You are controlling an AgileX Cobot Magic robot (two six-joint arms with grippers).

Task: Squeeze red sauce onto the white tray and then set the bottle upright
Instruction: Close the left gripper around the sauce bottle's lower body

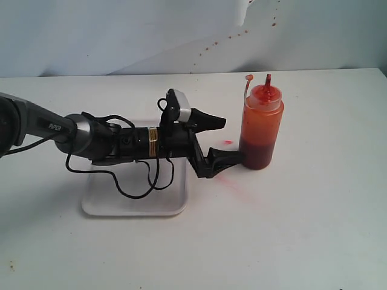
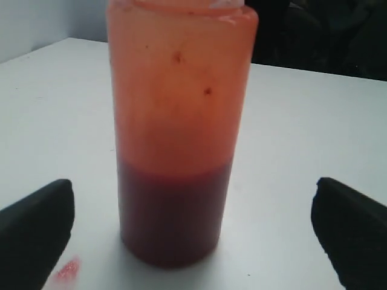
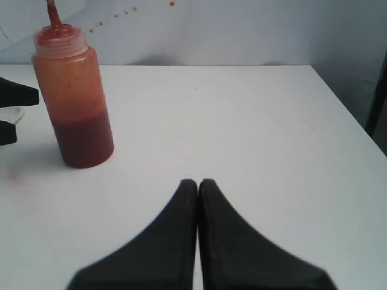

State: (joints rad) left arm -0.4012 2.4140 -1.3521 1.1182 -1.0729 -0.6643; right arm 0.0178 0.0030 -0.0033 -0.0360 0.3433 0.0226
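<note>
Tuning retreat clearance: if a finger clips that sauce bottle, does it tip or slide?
Likely slides if hit low: the bottle stands upright and the red sauce fills only its bottom part, so weight sits low. A knock near the nozzle could topple it; it is tall and narrow. The translucent walls probably dent under a squeeze.

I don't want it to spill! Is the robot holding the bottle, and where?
Nothing is held. The left gripper is open just short of the upright bottle, jaws clear of its sides. The right gripper is shut and empty.
</note>
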